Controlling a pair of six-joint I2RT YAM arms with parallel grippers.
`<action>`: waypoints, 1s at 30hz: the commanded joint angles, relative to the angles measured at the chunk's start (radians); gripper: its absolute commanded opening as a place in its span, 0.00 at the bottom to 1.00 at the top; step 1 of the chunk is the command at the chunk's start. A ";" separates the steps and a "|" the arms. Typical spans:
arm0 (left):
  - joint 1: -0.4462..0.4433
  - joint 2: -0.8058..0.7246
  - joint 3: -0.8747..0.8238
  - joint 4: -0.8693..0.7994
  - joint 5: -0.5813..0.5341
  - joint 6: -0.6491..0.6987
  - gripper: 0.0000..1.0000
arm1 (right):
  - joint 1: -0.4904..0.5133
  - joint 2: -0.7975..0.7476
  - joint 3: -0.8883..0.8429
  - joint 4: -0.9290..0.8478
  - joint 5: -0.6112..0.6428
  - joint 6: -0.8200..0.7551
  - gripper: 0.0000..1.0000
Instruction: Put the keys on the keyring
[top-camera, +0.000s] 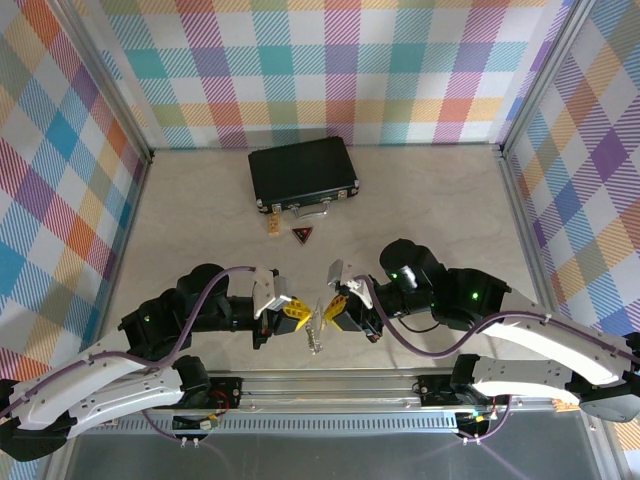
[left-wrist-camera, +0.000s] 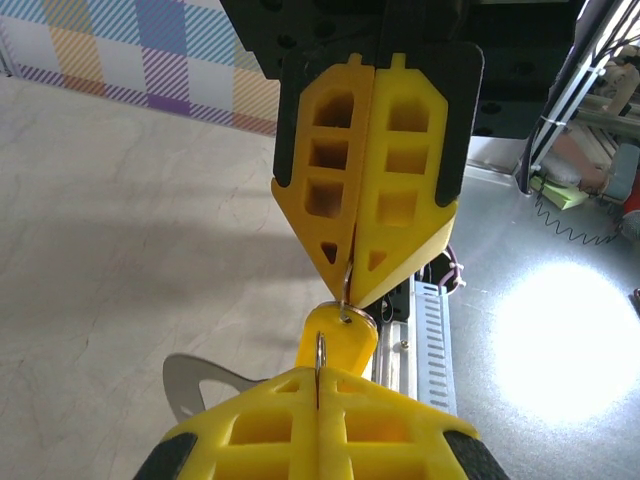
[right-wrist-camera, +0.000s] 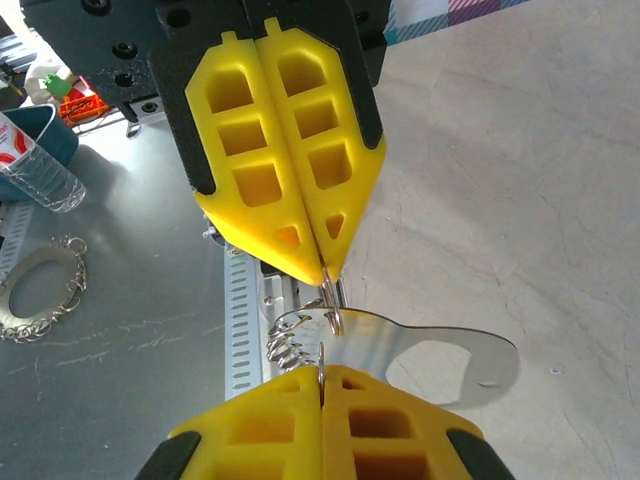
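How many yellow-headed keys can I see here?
1 for sure: the key between the shut left gripper and right gripper. A yellowish item beside the black case may be another; too small to tell.

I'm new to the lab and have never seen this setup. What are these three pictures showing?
Two robot arms sit at the near edge of a table. The overhead picture looks down on both; the other two come from cameras on each wrist. The left gripper and right gripper are shut, a little apart, each pinching a thin metal ring, with a small yellow-headed key and a flat silver piece between them. Farther back lie a black case and a dark triangular tag.
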 joint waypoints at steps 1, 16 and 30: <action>-0.010 -0.008 0.017 0.044 -0.001 0.002 0.00 | 0.006 0.015 0.029 0.011 -0.032 -0.017 0.00; -0.009 -0.012 0.015 0.040 0.001 0.004 0.00 | 0.006 0.000 0.018 0.035 0.018 -0.014 0.00; -0.009 -0.011 0.016 0.039 0.000 0.004 0.00 | 0.006 0.010 0.018 0.044 0.003 -0.018 0.00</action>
